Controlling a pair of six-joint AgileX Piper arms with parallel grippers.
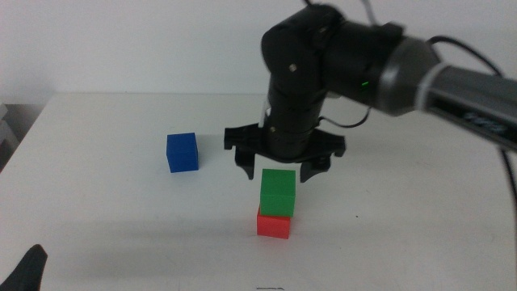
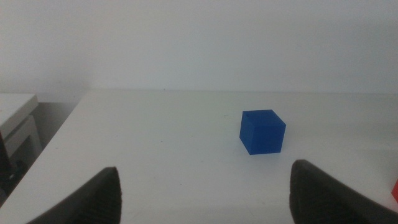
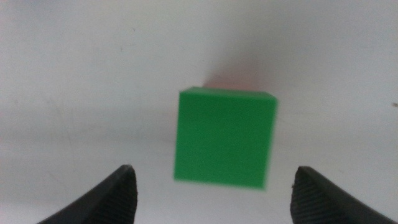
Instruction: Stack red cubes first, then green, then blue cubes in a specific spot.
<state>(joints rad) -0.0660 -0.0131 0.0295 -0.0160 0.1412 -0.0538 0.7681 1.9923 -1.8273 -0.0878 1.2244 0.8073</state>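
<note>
1. White tabletop (image 1: 105, 210) runs back to a pale wall; from my seat I see nothing on it but three cubes.
2. My right gripper (image 1: 280, 171) hangs directly over the stack with its jaws spread wide and touching nothing.
3. I see the green cube (image 1: 278, 192) sitting on the red cube (image 1: 273, 224), slightly offset toward the far right.
4. In the right wrist view the green cube (image 3: 224, 137) fills the gap between the jaws; the blurred reddish edge behind it is probably the red cube.
5. I find the blue cube (image 1: 182, 152) alone, well apart on the stack's far left, with nothing blocking it.
6. My left gripper (image 2: 205, 186) waits raised at the near left edge, jaws apart, facing the blue cube (image 2: 262, 131).
</note>
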